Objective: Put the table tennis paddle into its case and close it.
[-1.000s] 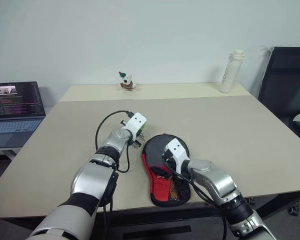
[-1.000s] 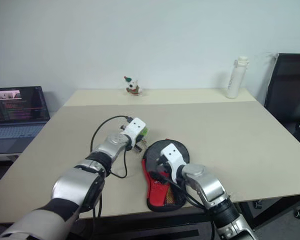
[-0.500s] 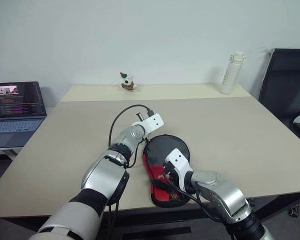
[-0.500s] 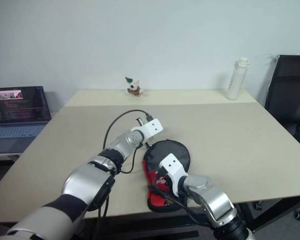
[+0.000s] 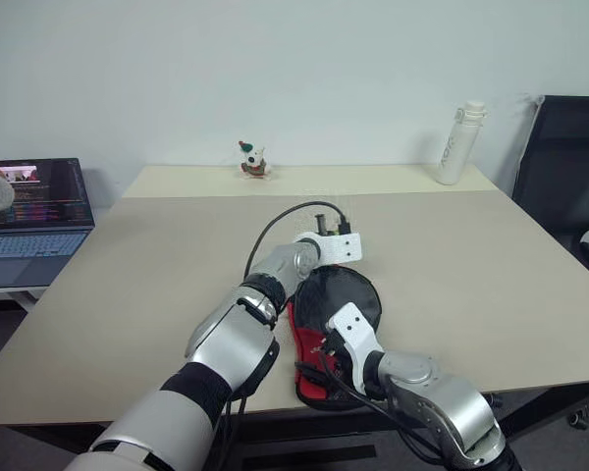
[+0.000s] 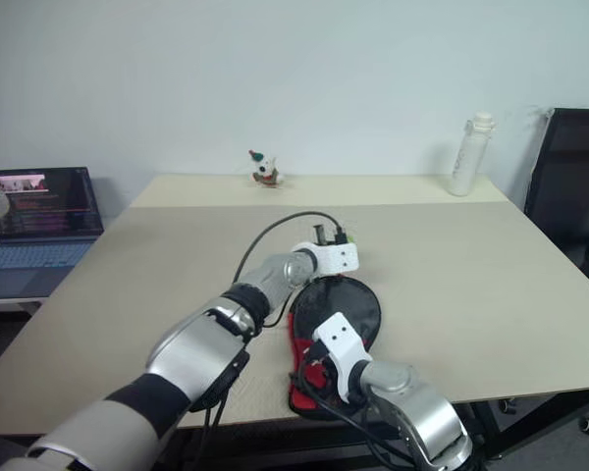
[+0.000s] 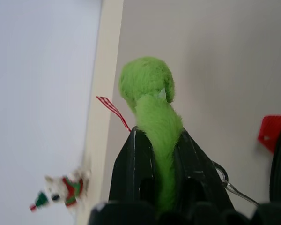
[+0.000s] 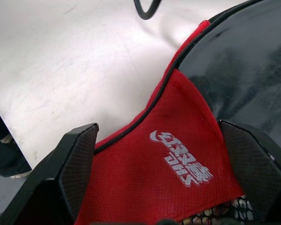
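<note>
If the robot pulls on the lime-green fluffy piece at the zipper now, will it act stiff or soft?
Probably soft: the lime-green pull looks like plush and narrows where the left pincer squeezes it. It seems very light. It may slip, since its fuzzy surface gives little to bite on. The case looks like fabric, so it would likely shift or wrinkle when tugged.

A wide beige desk (image 5: pixel 491 285) with a lighter strip along its far edge is seen. A black-and-red paddle-shaped fabric case (image 5: pixel 339 299) lies flat near the front edge. A white bottle (image 5: pixel 455 143) stands at the far right, and a small toy figurine (image 5: pixel 250 160) is set at the far edge.
</note>
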`<action>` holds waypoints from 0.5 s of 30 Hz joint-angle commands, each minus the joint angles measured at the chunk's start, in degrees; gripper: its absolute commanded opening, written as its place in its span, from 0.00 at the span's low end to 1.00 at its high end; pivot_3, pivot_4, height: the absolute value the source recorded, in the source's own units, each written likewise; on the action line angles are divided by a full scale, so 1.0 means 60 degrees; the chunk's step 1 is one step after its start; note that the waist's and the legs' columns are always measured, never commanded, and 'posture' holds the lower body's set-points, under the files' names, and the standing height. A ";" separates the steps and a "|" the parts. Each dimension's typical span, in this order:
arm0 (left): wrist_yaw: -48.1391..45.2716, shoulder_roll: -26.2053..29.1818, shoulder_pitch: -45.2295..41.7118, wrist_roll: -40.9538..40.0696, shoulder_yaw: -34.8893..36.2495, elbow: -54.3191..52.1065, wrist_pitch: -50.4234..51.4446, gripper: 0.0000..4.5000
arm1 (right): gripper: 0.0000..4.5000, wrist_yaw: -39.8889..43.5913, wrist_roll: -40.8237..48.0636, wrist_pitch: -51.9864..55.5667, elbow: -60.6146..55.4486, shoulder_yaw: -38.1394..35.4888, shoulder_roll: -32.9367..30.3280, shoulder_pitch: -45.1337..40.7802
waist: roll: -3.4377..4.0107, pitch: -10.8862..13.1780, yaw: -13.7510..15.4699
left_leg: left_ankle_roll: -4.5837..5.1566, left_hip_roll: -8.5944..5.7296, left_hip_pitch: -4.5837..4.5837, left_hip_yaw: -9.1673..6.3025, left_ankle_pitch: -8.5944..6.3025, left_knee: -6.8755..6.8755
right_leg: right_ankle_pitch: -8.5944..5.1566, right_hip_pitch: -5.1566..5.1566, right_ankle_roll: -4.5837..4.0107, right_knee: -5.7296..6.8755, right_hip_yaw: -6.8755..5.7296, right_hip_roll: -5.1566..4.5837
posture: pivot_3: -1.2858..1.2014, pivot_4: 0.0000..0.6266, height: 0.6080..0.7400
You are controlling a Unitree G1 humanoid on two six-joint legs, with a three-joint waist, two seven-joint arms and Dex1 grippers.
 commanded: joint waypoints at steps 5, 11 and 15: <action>0.0407 -0.0489 -0.0581 0.0635 -0.0673 -0.0296 -0.0710 0.02 | 1.00 0.0096 0.0372 0.1077 0.1009 0.0780 0.0098 0.0652 | -0.0001 -0.0001 -0.0011 | 0.0000 0.0004 0.0002 -0.0001 0.0000 0.0001 | 0.0000 0.0000 -0.0001 0.0002 -0.0001 0.0004 | 0.52 0.24 1.00; -0.0460 -0.0576 -0.0295 0.0475 -0.0654 -0.0284 -0.1047 0.23 | 1.00 0.0087 0.0349 0.1011 0.1108 0.0769 0.0144 0.0573 | -0.0002 -0.0012 -0.0017 | -0.0001 0.0004 0.0002 0.0000 -0.0001 0.0000 | -0.0001 0.0000 -0.0001 0.0002 0.0000 0.0004 | 0.52 0.24 1.00; -0.1061 -0.0446 -0.0137 0.0348 -0.0583 -0.0285 -0.1219 0.55 | 1.00 0.0088 0.0320 0.0923 0.1269 0.0754 0.0259 0.0422 | -0.0003 -0.0043 -0.0074 | 0.0000 0.0007 0.0006 0.0001 -0.0001 0.0000 | -0.0001 0.0001 -0.0002 0.0002 0.0001 0.0006 | 0.52 0.24 1.00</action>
